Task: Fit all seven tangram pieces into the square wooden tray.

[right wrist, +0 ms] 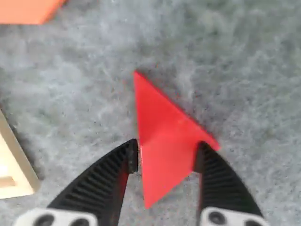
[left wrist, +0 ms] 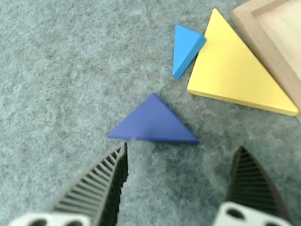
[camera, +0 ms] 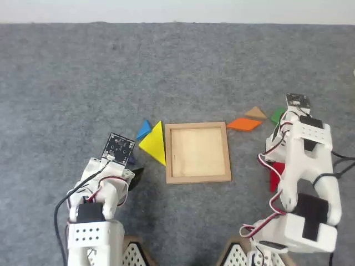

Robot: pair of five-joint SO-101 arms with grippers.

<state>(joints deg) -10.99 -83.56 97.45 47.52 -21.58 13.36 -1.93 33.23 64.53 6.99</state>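
Note:
The square wooden tray (camera: 198, 176) lies mid-table with nothing in it. A yellow triangle (camera: 154, 143) and a small light blue triangle (camera: 143, 129) lie by its left side. My left gripper (left wrist: 181, 174) is open just short of a dark blue triangle (left wrist: 153, 123) that lies flat on the mat. The light blue triangle (left wrist: 185, 48) and yellow triangle (left wrist: 235, 77) lie beyond it. My right gripper (right wrist: 167, 157) is half open around a red triangle (right wrist: 162, 117), low over the mat right of the tray. The red piece (camera: 275, 176) peeks out beside that arm.
An orange parallelogram (camera: 244, 124), a tan triangle (camera: 255, 112) and a green piece (camera: 276, 114) lie off the tray's far right corner. The tray corner (right wrist: 14, 165) is close to the right gripper. Grey mat covers the table, with open room at the back.

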